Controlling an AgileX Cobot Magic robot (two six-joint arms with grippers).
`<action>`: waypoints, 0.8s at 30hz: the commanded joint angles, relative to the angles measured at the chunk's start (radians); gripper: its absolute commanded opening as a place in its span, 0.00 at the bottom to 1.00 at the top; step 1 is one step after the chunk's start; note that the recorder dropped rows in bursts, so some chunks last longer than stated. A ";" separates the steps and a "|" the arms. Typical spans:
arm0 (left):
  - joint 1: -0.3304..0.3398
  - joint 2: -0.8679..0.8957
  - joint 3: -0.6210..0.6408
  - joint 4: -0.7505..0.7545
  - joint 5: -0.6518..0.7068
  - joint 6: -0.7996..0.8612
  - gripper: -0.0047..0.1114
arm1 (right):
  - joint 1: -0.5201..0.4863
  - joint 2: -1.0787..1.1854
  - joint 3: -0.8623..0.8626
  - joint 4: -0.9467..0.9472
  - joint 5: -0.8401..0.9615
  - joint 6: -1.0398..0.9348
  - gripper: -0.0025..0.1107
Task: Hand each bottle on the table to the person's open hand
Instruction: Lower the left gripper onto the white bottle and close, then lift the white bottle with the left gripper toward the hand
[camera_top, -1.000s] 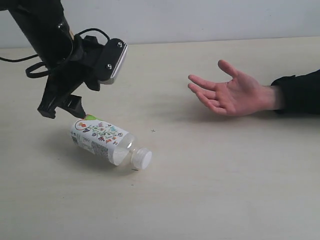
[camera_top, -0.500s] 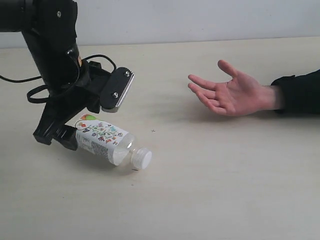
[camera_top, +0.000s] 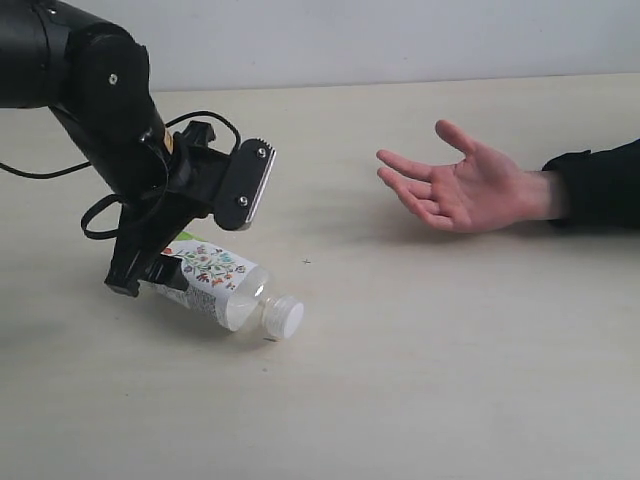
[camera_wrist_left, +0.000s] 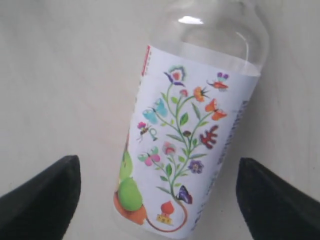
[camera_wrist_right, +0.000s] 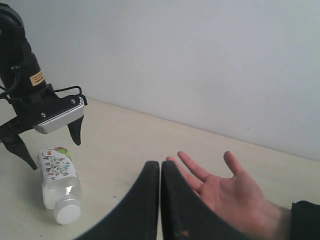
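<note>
Beige table (camera_top: 450, 390), one bottle (camera_top: 215, 285), one open hand (camera_top: 465, 192)

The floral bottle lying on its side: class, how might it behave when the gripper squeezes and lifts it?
The floral bottle lies on its round side, so a nudge would probably roll it. Its clear plastic likely flexes a little under the left gripper, whose jaws stand open on either side of it. Its glossy surface may be slippery.

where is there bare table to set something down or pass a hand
The widest bare patch of the table is the strip nearest the exterior camera, right of the bottle and in front of the person's open hand. The middle, between bottle and hand, is also free. It is crowded at the left, where the left gripper straddles the bottle.
</note>
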 joint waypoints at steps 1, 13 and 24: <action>-0.007 0.027 0.004 0.001 -0.011 -0.008 0.74 | 0.001 -0.004 0.001 0.002 -0.002 -0.001 0.04; -0.007 0.129 0.004 0.001 -0.091 -0.008 0.74 | 0.001 -0.004 0.001 0.002 -0.002 -0.001 0.04; -0.007 0.151 0.004 -0.005 -0.080 -0.039 0.71 | 0.001 -0.004 0.001 0.002 -0.002 -0.001 0.04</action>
